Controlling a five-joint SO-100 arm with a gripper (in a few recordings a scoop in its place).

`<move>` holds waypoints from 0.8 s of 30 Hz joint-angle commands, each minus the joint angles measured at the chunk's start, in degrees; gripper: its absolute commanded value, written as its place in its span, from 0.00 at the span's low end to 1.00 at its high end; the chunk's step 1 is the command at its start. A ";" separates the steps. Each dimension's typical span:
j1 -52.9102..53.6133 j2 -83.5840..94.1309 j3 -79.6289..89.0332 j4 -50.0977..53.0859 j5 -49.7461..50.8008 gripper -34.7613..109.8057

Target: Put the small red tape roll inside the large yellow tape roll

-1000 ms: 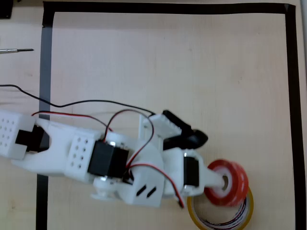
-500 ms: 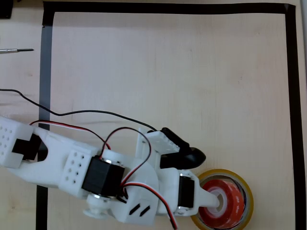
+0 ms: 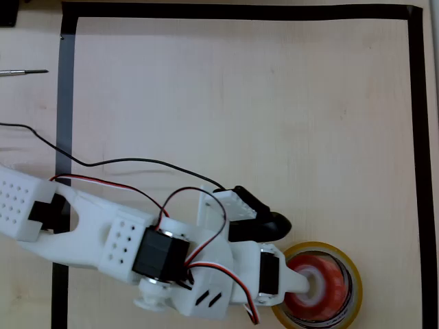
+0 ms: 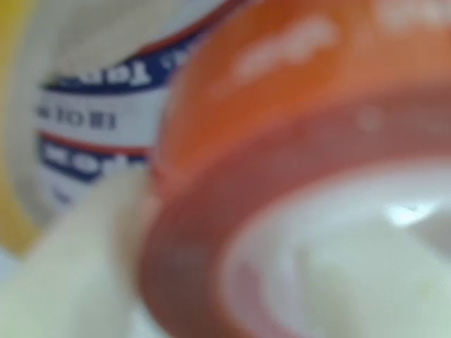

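While the claw: the white claw (image 3: 312,284) sits low at the bottom right of the overhead view, one white finger (image 3: 302,279) reaching into the core of the small red tape roll, so it appears closed on that roll's wall; its other finger is hidden, so the hold is a judgement.
Red roll: the small red tape roll (image 3: 321,288) lies within the hole of the large yellow tape roll in the overhead view, its white core facing up; in the wrist view the red roll (image 4: 296,176) is a blurred glossy mass close to the lens.
Yellow roll: the large yellow tape roll (image 3: 346,257) lies flat near the lower edge of the table, its thin wall ringing the red one; the wrist view shows its inner face (image 4: 84,120) with blue and red printing just beside the red roll.
Table: pale wood (image 3: 240,103), bordered by black tape (image 3: 240,11).
Step in hand: placing; the red roll looks lowered into the ring, whether it touches the table I cannot tell.
Next move: likely spreading the fingers to let go, then lifting straight up so neither roll is dragged.
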State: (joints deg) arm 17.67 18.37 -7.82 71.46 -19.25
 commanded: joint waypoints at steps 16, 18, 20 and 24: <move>0.53 7.56 -6.06 2.90 1.14 0.32; 0.00 10.55 -6.06 6.77 1.67 0.32; -0.62 13.71 -6.06 10.55 1.67 0.32; -1.67 20.13 -6.15 19.25 1.67 0.32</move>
State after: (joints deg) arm 16.52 22.41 -8.00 84.38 -18.02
